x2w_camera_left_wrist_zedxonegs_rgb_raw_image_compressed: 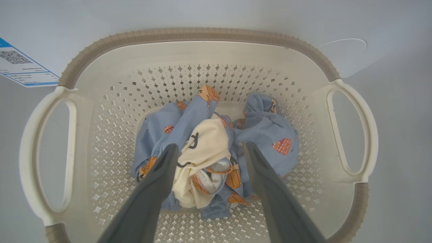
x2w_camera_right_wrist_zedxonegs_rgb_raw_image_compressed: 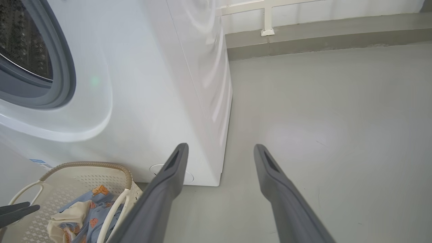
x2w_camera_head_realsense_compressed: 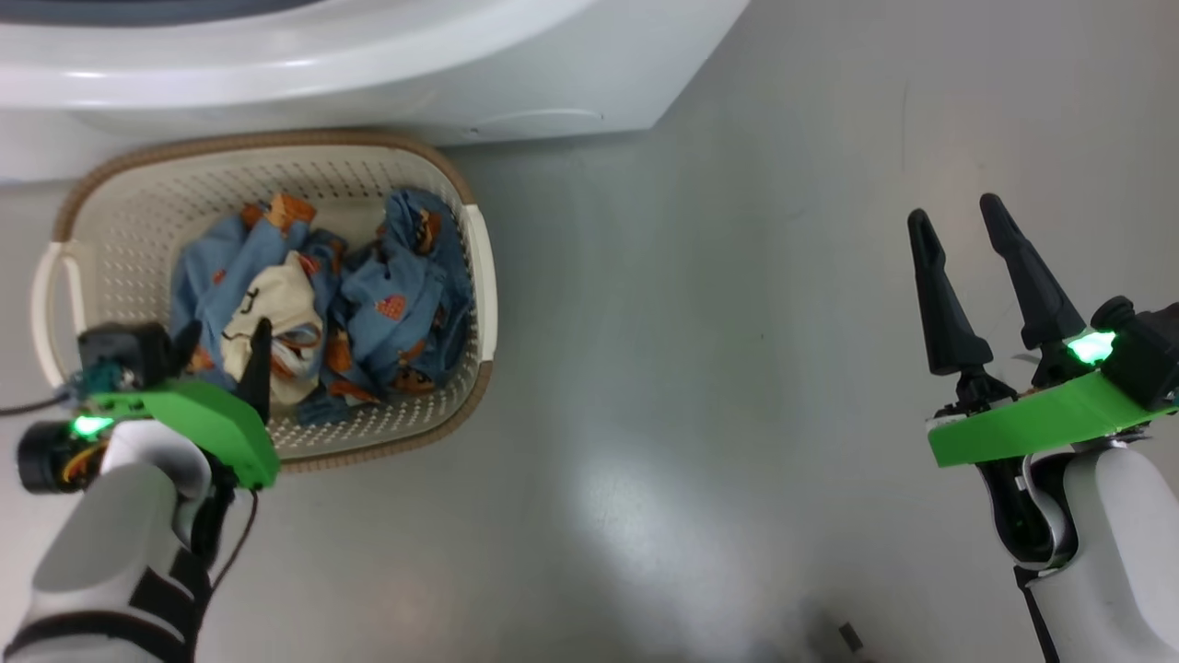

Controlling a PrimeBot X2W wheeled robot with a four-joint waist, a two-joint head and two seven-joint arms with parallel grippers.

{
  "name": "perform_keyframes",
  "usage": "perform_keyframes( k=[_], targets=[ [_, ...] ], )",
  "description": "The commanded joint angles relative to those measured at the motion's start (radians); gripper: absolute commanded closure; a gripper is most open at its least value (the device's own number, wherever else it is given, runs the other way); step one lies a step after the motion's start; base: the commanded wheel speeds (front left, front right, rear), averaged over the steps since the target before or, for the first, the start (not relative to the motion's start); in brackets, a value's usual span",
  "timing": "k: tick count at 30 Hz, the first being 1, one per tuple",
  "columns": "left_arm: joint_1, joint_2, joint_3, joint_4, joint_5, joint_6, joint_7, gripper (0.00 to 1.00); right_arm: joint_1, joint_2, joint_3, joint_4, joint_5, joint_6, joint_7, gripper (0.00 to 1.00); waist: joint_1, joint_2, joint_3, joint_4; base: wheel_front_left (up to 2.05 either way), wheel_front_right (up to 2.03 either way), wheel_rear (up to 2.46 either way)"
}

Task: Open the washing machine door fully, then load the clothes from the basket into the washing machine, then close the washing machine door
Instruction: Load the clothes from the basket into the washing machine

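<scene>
Long tapered dark fingers (x2w_camera_head_realsense_compressed: pixel 939 295) are being borne by the left hand (x2w_camera_head_realsense_compressed: pixel 226 333) and right hand (x2w_camera_head_realsense_compressed: pixel 954 210); green brackets (x2w_camera_head_realsense_compressed: pixel 1041 419), glowing green lights (x2w_camera_head_realsense_compressed: pixel 1091 347) and white forearms (x2w_camera_head_realsense_compressed: pixel 1124 552) are being shown.

The grey floor (x2w_camera_head_realsense_compressed: pixel 700 368) is smooth, with a pale patch of glare. Along the floor's far edge runs a low grey kerb (x2w_camera_right_wrist_zedxonegs_rgb_raw_image_compressed: pixel 320 40), with a white rail post (x2w_camera_right_wrist_zedxonegs_rgb_raw_image_compressed: pixel 267 20) on it. A small dark scrap (x2w_camera_head_realsense_compressed: pixel 849 635) lies on the floor.

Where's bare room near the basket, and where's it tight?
Free: floor between basket and right gripper, right of the washing machine; basket's bare left bottom. Tight: gap between basket and machine; clothes under the left gripper.
</scene>
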Motion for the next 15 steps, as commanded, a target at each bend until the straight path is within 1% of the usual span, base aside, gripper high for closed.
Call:
perform_keyframes(
  k=[1,9,15],
  targets=[
    [-0.031,0.051,0.010,0.024,-0.017,-0.002,-0.006,0.00,0.002,0.002,0.024,-0.031,-0.011,0.002,-0.012,0.00,0.0000,0.0000,0.058,-0.019,0.00,0.00,0.00],
    [-0.156,0.068,-0.042,0.154,-0.050,-0.002,0.002,0.00,-0.029,-0.012,0.056,-0.044,-0.015,0.002,-0.012,0.00,0.0000,0.0000,0.133,-0.028,0.00,0.00,0.00],
    [-0.214,0.078,-0.079,0.200,-0.071,-0.002,0.043,0.00,-0.053,-0.013,0.070,-0.059,-0.019,0.002,-0.012,0.00,0.0000,0.0000,0.173,-0.033,0.00,0.00,0.00]
  ],
)
